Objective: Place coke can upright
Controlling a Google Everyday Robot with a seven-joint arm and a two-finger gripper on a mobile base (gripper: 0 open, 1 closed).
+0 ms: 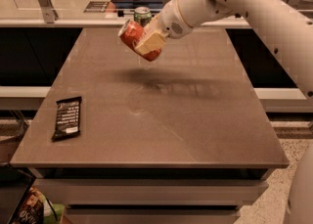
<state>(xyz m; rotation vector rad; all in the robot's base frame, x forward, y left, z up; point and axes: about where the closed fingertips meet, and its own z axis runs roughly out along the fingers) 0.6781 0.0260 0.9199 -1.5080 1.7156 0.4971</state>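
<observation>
Hand [148, 42] aloft near far table [195, 135] edge, clamping tilted coke can [131, 33]

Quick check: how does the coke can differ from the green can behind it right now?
The coke can is red-orange; the green can is green. The coke can is tilted; the green can stands upright. The coke can hangs above the table in the gripper, which is shut on it; the green can stands untouched by the table's far edge. Both look like soda cans of similar size.
</observation>
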